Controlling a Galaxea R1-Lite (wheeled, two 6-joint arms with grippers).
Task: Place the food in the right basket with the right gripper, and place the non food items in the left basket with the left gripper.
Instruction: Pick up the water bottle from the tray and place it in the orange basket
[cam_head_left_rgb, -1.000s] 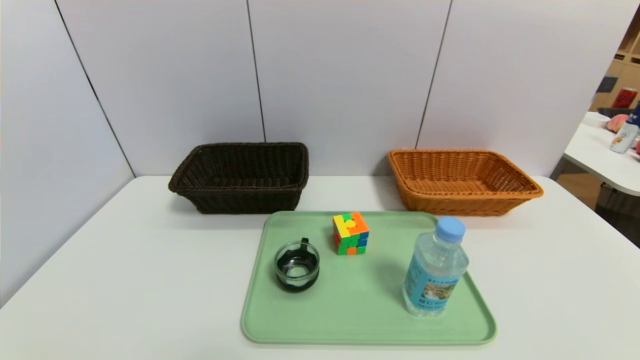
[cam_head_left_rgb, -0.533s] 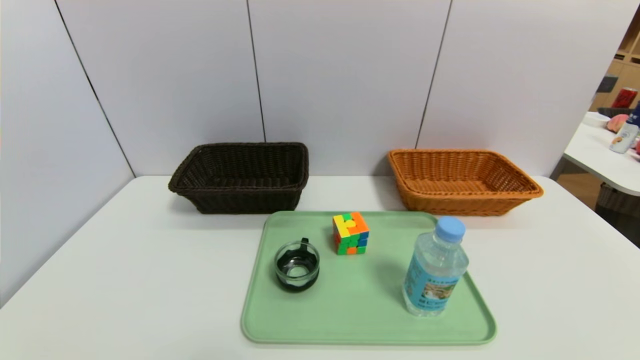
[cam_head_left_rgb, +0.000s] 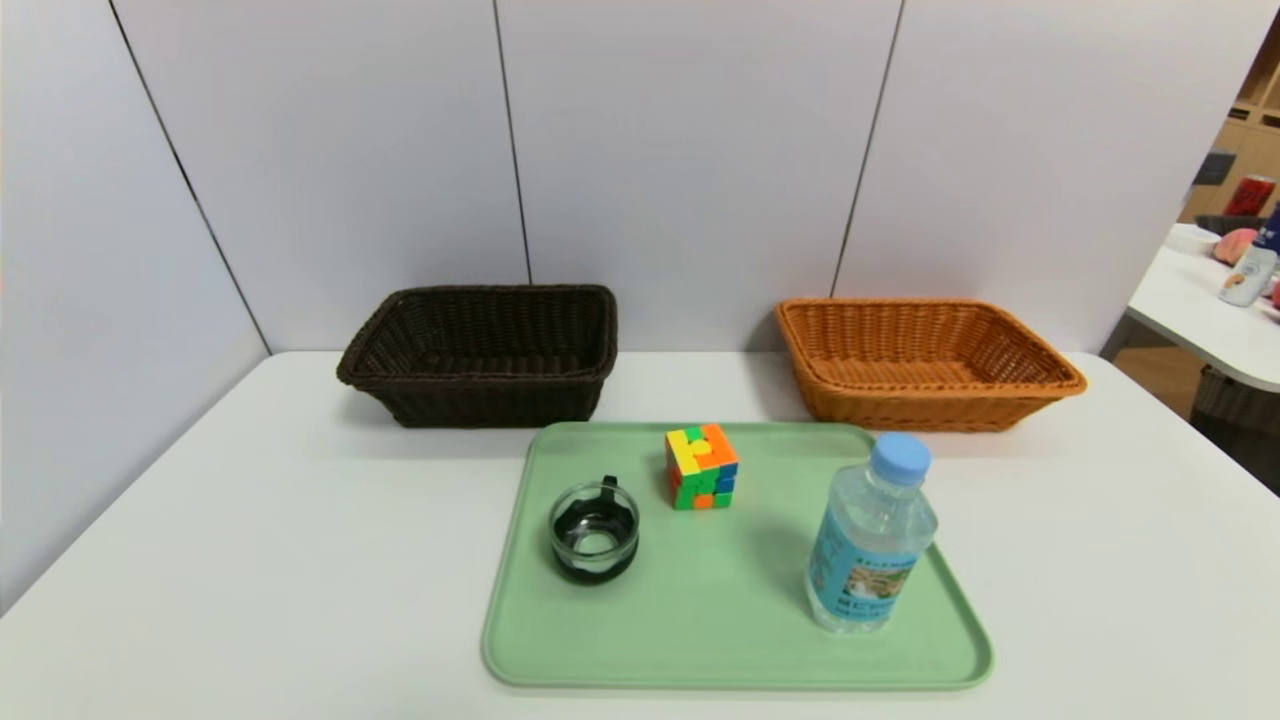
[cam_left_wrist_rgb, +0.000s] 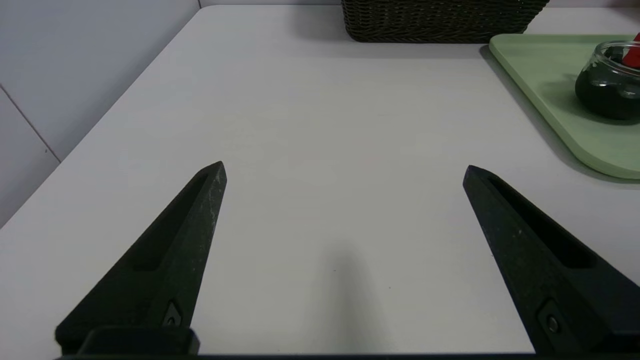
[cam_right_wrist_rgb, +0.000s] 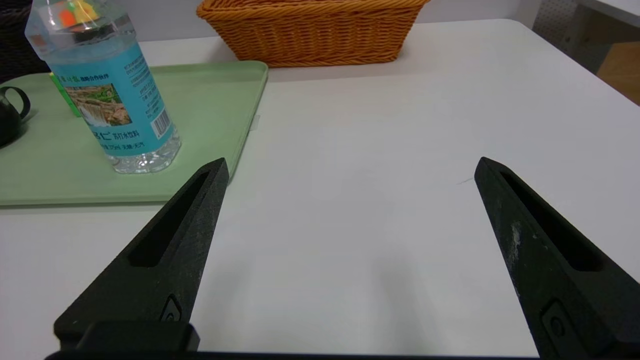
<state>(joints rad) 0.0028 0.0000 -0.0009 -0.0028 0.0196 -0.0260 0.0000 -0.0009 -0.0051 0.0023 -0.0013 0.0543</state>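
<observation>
The white worktop (cam_head_left_rgb: 250, 560) carries all items. A green tray (cam_head_left_rgb: 735, 650) lies flat at its near centre. Beyond the tray, against the wall panels, stand two woven baskets well apart: the dark brown left basket (cam_head_left_rgb: 480, 395) and the orange right basket (cam_head_left_rgb: 920, 400). Both baskets hold nothing.

Three items stand on the tray. The water bottle (cam_head_left_rgb: 870, 545), upright with a blue cap and blue label, occupies the tray's right side near the rim. The colour cube (cam_head_left_rgb: 701, 466) sits at the far middle of the tray. The glass cup (cam_head_left_rgb: 593, 540), with a dark handle and dark base, sits on the tray's left side.

The left gripper (cam_left_wrist_rgb: 345, 170) hovers low over bare worktop, off the tray's left edge. Its fingers (cam_left_wrist_rgb: 185, 240) are spread wide and hold nothing. Ahead of the fingers and off to the side of the right-hand finger lie the tray corner and the glass cup; the left basket stands farther ahead.

The right gripper (cam_right_wrist_rgb: 350, 165) hovers low over bare worktop, off the tray's right edge. Its fingers (cam_right_wrist_rgb: 170, 250) are spread wide and hold nothing. The water bottle stands just ahead of the left-hand finger, apart from it; the right basket stands farther ahead, between the two finger lines.
</observation>
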